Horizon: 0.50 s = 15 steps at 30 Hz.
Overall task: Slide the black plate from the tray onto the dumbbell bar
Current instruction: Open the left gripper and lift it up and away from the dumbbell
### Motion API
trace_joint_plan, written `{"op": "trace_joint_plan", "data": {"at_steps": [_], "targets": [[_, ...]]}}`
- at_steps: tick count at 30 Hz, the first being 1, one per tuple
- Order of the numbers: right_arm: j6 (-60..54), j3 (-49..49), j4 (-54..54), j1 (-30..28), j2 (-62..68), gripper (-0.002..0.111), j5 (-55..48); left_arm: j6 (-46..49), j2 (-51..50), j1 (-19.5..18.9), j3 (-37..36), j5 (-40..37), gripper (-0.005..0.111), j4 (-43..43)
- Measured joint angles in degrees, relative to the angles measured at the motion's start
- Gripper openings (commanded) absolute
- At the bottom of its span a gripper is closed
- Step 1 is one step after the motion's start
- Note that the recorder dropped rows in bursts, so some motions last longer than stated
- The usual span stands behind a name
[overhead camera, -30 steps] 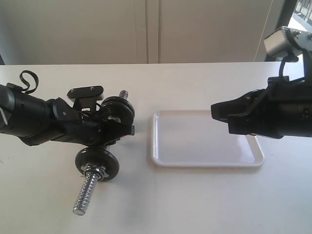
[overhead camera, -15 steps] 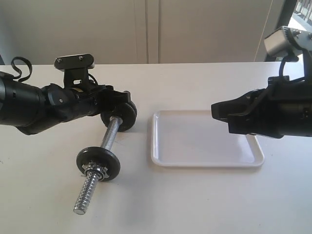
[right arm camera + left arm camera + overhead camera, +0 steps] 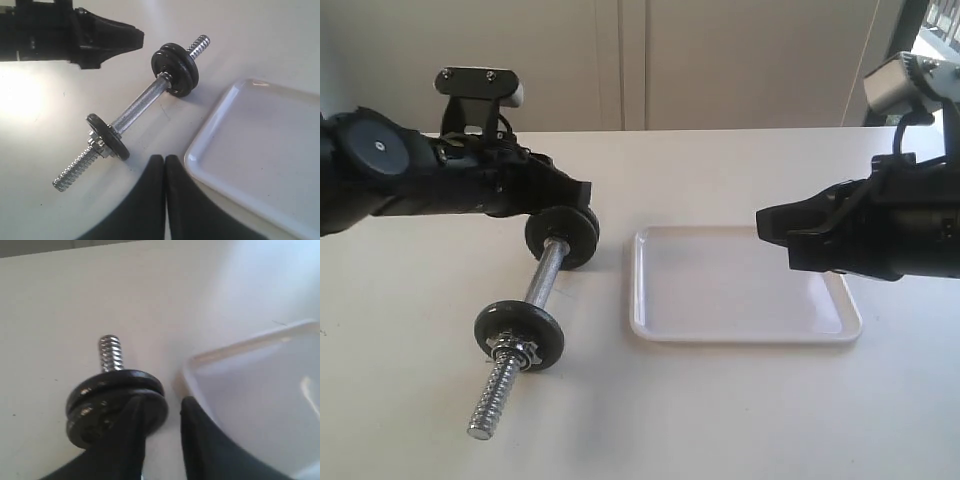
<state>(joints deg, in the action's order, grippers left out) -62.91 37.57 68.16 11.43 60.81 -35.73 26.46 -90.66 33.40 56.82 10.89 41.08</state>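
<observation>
The dumbbell bar (image 3: pixel 548 275) lies slanted on the table, left of the white tray (image 3: pixel 740 335). The black plate (image 3: pixel 563 236) is threaded on the bar's far end, pressed against a second disc (image 3: pixel 175 67). A single disc (image 3: pixel 519 337) and a silver star nut (image 3: pixel 515 352) sit near the other end. My left gripper (image 3: pixel 582 190) hovers just above the far discs, open, holding nothing. In the left wrist view its fingers (image 3: pixel 132 425) stand apart beside the discs (image 3: pixel 117 382). My right gripper (image 3: pixel 760 225) hangs shut over the tray's right part. No disc lies in the tray (image 3: pixel 260 140).
The bar's bare threaded ends stick out at both sides (image 3: pixel 492 405) (image 3: pixel 111 352). A pale wall with cabinet doors stands behind the table's far edge. A silver camera housing (image 3: pixel 900 85) sits above the right arm.
My left gripper has let go of the far discs and risen up and back from the bar. The dumbbell rests on the table. The right arm has not moved.
</observation>
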Motion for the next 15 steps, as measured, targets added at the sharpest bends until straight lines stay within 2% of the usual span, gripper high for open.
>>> {"op": "trace_joint_plan", "data": {"at_steps": [2, 3, 7, 11, 15], "targets": [[0.0, 0.0, 0.0, 0.0, 0.0, 0.000, 0.0, 3.1, 2.5, -0.5, 0.0, -6.2, 0.003, 0.0], [0.0, 0.0, 0.0, 0.0, 0.0, 0.000, 0.0, 4.4, 3.9, -0.8, 0.0, -9.8, 0.000, 0.0], [0.3, 0.0, -0.1, 0.0, 0.0, 0.000, 0.0, 6.2, 9.4, -3.5, 0.0, -22.4, 0.000, -1.8], [0.9, 0.0, -0.1, 0.0, 0.0, 0.000, -0.1, 5.5, 15.9, -7.9, 0.0, -33.2, 0.000, -5.3], [3.0, 0.0, -0.1, 0.0, 0.0, 0.000, -0.1, 1.8, 22.2, -10.7, -0.4, -39.6, 0.000, -11.5]]}}
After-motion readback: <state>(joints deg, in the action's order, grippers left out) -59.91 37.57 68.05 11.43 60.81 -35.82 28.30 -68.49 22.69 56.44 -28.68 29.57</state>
